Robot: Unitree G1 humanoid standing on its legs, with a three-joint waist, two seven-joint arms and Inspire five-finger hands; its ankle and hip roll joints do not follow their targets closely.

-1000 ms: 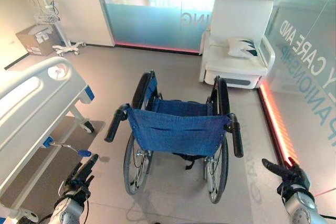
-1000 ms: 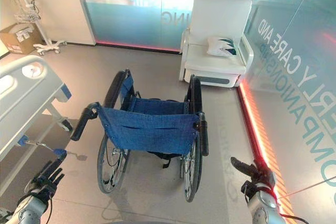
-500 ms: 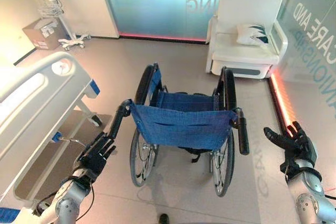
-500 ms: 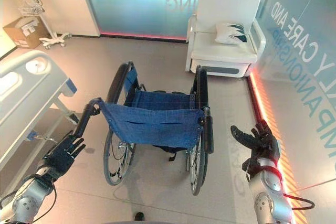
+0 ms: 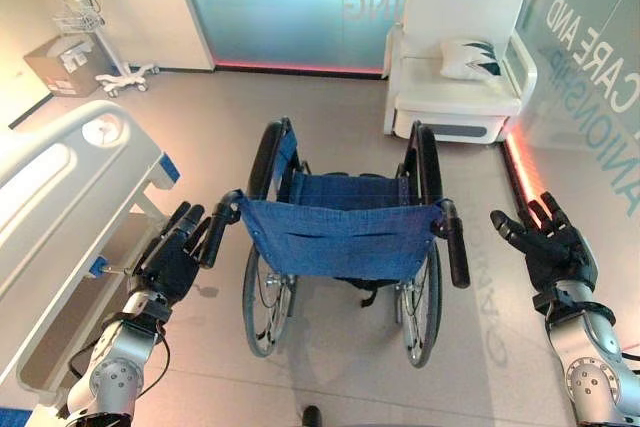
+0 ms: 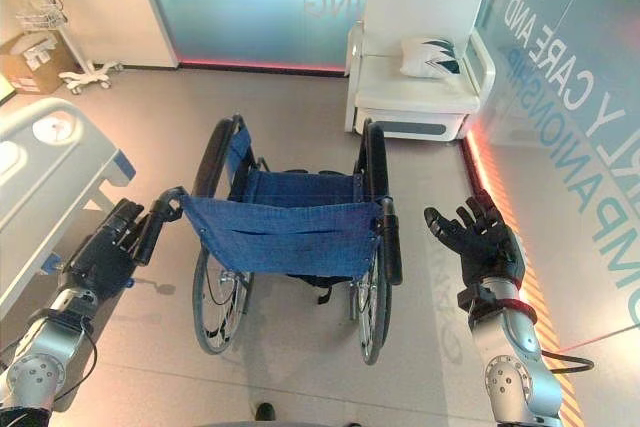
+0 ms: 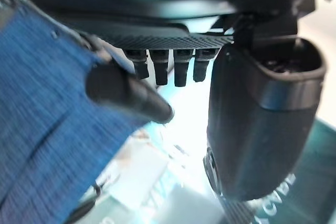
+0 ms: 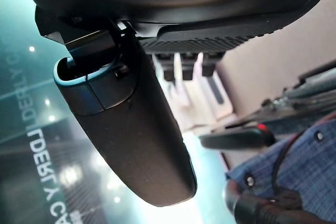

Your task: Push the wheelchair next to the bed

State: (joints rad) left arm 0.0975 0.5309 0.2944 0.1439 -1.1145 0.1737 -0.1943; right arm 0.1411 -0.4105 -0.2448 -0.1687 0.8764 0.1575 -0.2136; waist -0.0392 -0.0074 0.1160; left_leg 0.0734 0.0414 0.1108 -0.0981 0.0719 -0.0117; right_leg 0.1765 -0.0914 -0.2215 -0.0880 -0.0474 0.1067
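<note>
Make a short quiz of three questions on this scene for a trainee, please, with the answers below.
1. True or false: the left hand has already closed round the wheelchair handle.
2. Which thing stands on the robot's left side of the wheelchair? A. the armchair B. the bed C. the cardboard box
3. Fill in: the right hand is open and stands ____ from the right push handle.

Key:
1. False. Its fingers are straight, next to the left push handle.
2. B. The armchair is far ahead to the right; the box is far back by the wall.
3. apart (to its right, not touching).
</note>
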